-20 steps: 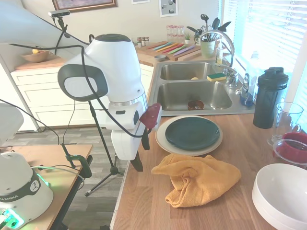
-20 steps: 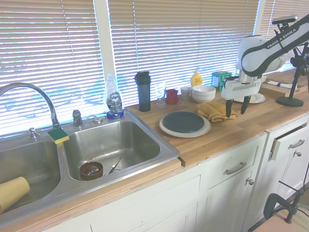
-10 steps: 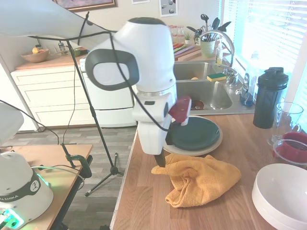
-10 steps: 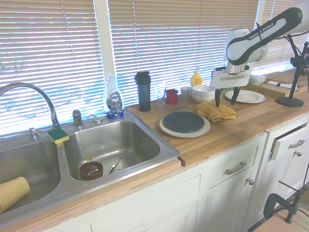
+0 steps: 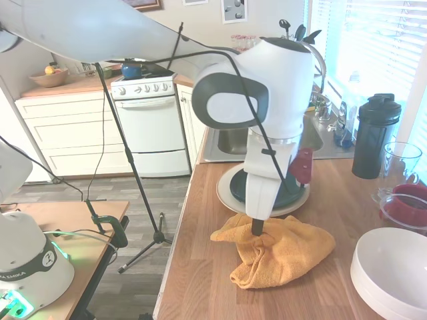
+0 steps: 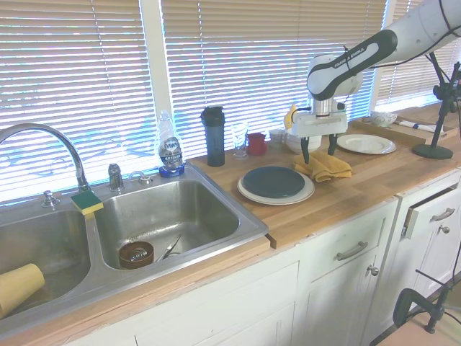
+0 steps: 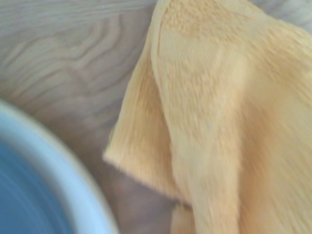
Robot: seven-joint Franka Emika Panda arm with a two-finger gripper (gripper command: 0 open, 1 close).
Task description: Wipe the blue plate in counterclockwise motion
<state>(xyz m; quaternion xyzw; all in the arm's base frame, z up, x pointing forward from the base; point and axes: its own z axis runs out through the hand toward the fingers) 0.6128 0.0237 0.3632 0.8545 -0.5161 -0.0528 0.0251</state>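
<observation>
Hand (image 6: 318, 153) (fingers apart) — above towel (image 6: 325, 166)

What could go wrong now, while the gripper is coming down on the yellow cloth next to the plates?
1. The gripper is open over the edge of the yellow cloth nearest the plates. It may pinch only a thin fold, and the cloth could slip out.
2. The blue plate lies loose on the cream plate. Wiping pressure might make it slide.
3. The white bowls and the glass stand close by. A dragged cloth could catch them.
</observation>
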